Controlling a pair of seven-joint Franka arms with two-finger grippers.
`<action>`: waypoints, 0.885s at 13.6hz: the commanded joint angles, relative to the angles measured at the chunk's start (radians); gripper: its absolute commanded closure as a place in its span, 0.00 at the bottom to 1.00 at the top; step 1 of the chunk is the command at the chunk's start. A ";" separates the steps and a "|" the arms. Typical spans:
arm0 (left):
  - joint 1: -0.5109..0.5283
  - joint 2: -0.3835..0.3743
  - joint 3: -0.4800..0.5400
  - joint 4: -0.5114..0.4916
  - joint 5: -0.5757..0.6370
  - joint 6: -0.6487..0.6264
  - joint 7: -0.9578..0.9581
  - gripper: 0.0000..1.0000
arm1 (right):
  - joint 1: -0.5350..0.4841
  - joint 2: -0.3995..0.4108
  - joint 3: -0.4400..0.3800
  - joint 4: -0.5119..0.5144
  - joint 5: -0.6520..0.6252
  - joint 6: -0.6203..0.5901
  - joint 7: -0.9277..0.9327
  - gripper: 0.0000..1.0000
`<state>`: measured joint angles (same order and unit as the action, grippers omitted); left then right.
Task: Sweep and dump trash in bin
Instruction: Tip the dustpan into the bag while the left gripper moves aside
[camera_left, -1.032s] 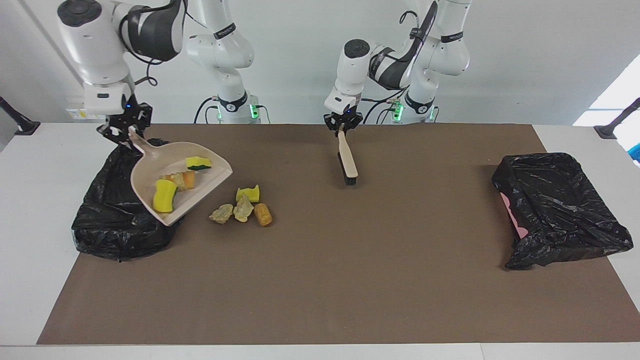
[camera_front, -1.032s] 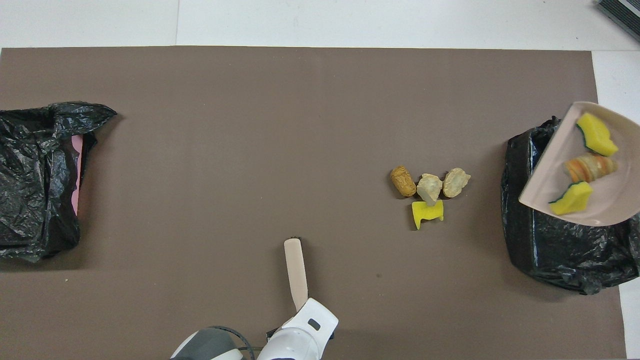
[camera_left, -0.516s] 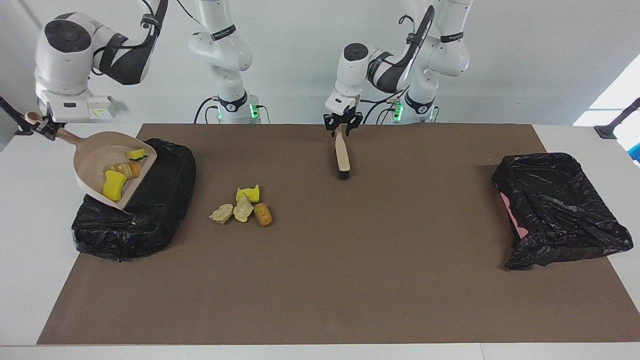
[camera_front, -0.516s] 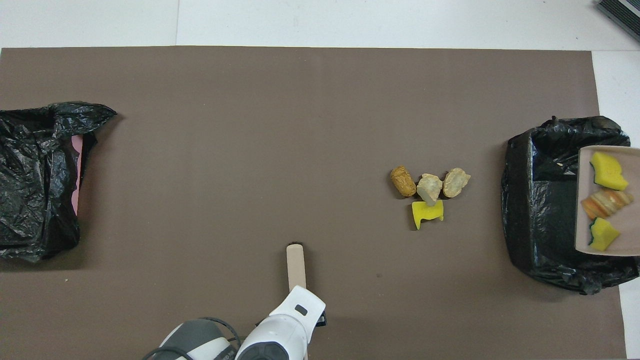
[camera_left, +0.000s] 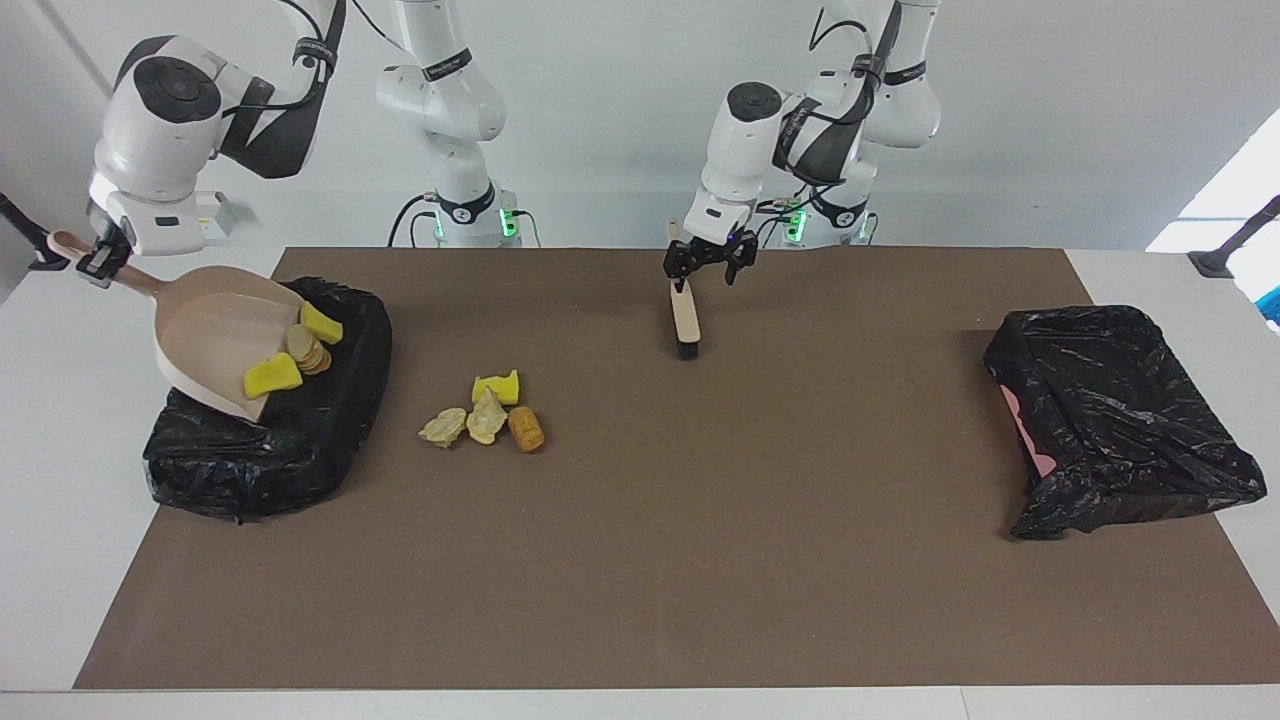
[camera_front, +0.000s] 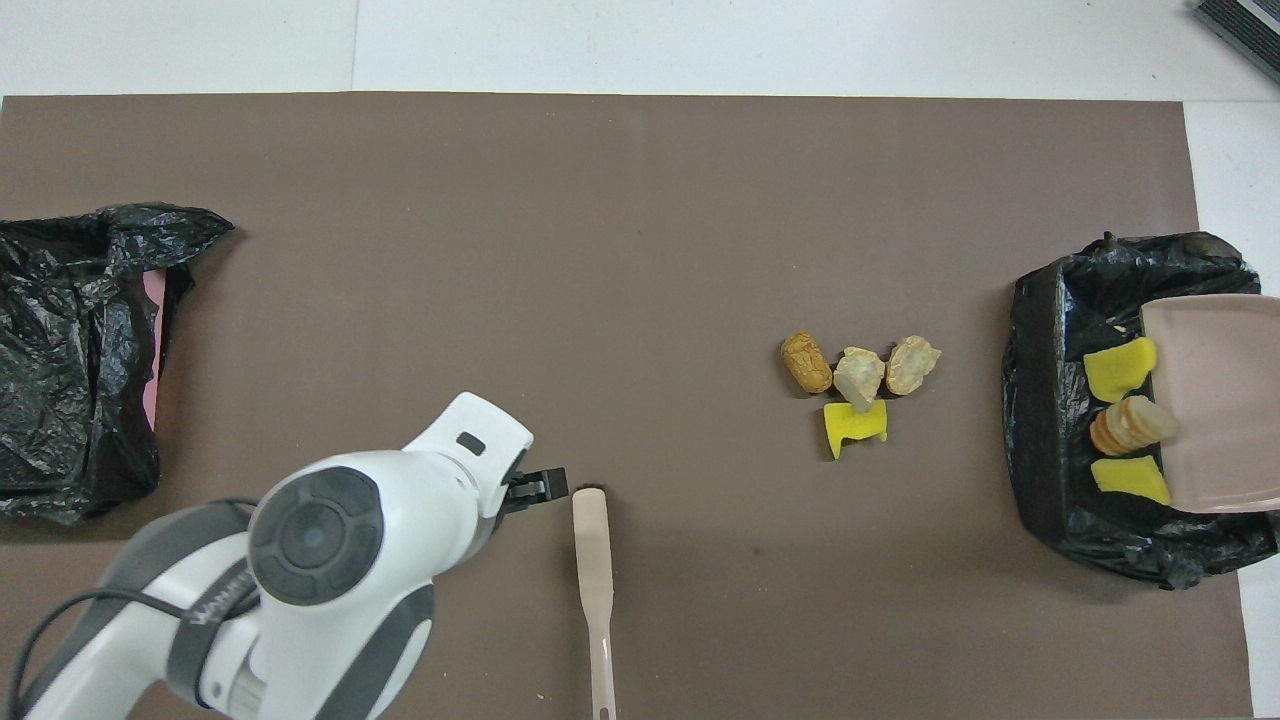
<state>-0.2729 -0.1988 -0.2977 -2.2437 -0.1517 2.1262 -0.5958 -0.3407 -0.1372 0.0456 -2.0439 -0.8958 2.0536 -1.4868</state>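
Note:
My right gripper (camera_left: 97, 262) is shut on the handle of the beige dustpan (camera_left: 210, 335), which tilts over the black-lined bin (camera_left: 260, 450) at the right arm's end. Two yellow sponge chunks (camera_left: 322, 323) (camera_left: 272, 376) and a striped round piece (camera_left: 308, 350) sit at the pan's lip, over the bin's opening; the overhead view shows them too (camera_front: 1120, 365). On the mat beside the bin lie a cork (camera_left: 526, 428), two beige lumps (camera_left: 443, 428) and a yellow sponge chunk (camera_left: 497, 387). My left gripper (camera_left: 708, 268) is open and raised beside the bristle end of the brush (camera_left: 685, 318), which lies flat on the mat (camera_front: 592, 560).
A second black-lined bin (camera_left: 1110, 400), with pink showing at its side, stands at the left arm's end of the brown mat (camera_left: 700, 560). The left arm's wrist (camera_front: 330, 540) covers part of the mat in the overhead view.
The dustpan has tipped further and its pieces have slid down to the lip over the bin. My left gripper has let go of the brush, opened and lifted away from it.

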 joint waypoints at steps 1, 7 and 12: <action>0.127 0.012 -0.012 0.078 0.015 -0.078 0.179 0.00 | 0.028 -0.048 0.005 -0.027 -0.055 0.002 0.014 1.00; 0.349 0.179 -0.011 0.436 0.052 -0.354 0.396 0.00 | 0.086 -0.111 0.014 0.065 -0.068 -0.181 -0.084 1.00; 0.460 0.219 -0.008 0.584 0.069 -0.508 0.496 0.00 | 0.155 -0.140 0.091 0.122 0.087 -0.360 -0.006 1.00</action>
<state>0.1669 -0.0080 -0.2927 -1.7133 -0.0979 1.6752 -0.1260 -0.1849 -0.2816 0.1094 -1.9354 -0.8798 1.7160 -1.5357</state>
